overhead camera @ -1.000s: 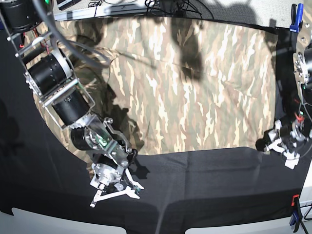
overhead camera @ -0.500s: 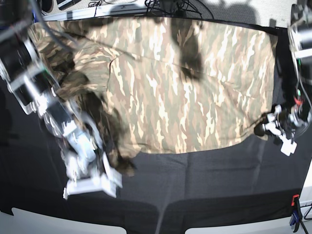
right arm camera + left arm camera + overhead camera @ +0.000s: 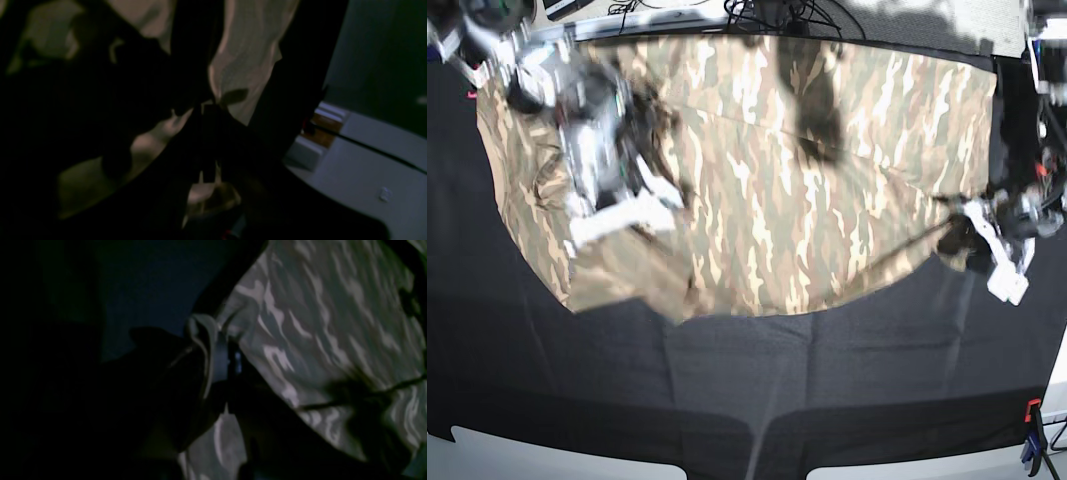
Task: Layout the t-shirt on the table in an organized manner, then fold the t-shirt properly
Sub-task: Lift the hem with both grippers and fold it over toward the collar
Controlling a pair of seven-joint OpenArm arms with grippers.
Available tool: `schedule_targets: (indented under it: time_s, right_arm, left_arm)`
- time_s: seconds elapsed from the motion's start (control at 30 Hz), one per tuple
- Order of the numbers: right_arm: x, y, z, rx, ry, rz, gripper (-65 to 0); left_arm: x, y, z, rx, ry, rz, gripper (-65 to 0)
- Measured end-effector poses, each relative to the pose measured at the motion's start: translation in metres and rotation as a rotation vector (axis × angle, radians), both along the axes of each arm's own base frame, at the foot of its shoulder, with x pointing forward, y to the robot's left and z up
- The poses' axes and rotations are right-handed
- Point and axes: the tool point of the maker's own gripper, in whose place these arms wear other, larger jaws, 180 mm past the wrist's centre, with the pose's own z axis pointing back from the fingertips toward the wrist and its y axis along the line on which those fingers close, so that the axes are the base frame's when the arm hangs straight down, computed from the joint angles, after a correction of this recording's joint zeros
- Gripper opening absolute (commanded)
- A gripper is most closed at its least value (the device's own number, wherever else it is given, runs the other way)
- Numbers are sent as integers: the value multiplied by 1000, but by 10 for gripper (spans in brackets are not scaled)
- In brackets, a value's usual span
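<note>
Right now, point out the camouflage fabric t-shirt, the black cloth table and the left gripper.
camouflage fabric t-shirt (image 3: 827,200), base view, middle of the spread body.
black cloth table (image 3: 827,380), base view, bare near part.
left gripper (image 3: 987,245), base view, at the shirt's corner.

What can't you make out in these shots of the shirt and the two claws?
- Right claw: motion-blurred in the base view; the right wrist view is too dark to show its grip.
- Left claw: its fingertips are too small in the base view and lost in shadow in the left wrist view.
- T-shirt: the sleeves and neckline cannot be told apart.
</note>
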Motion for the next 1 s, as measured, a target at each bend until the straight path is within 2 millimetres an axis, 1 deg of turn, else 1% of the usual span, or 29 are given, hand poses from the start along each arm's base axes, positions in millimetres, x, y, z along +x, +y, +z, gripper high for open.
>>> schedule_targets:
  time_s: [0.1,0.17,0.2,0.27,0.33,0.4,0.47,0.5,0.57,0.63,0.7,0.73,0.83,0.9,1.0]
  right_arm:
    - [-21,-9,3,-9,5,-3,-650]
    - [-34,-17,4,-2,21,-20,-650]
    - [-40,-21,6,3,23,-33,-650]
    - [-49,-30,13,8,18,-58,-650]
    - [-57,-36,22,17,7,-77,-650]
    - [-67,-40,29,26,4,-88,-650]
    - [-77,-40,36,46,3,-97,-650]
    - [-81,-39,39,56,2,-100,-650]
    - [-88,-37,47,76,-5,-102,-650]
    - [-95,-32,54,98,-10,-96,-650]
    - [-103,-25,60,123,-6,-82,-650]
    - [-107,-22,60,132,4,-77,-650]
    - [-125,-23,49,128,63,-83,-650]
    - [-129,-24,49,110,66,-80,-650]
    - [-126,-27,53,87,44,-76,-650]
  left_arm:
    - [-13,-3,1,58,-12,-28,-650]
    - [-17,4,0,95,4,29,-650]
    - [-23,7,-2,138,21,27,-650]
    - [-35,10,-6,196,44,25,-650]
    - [-44,7,-5,235,40,9,-650]
    - [-48,3,3,265,8,-13,-650]
    - [-51,0,12,314,-28,-32,-650]
    - [-51,1,16,327,-38,-13,-650]
    - [-50,8,22,376,-53,33,-650]
    - [-47,12,31,407,-78,70,-650]
    - [-47,9,38,413,-96,69,-650]
    - [-50,8,37,417,-82,62,-650]
    - [-61,13,29,457,-5,51,-650]
    - [-65,16,25,473,27,49,-650]
    - [-67,17,23,480,40,47,-650]
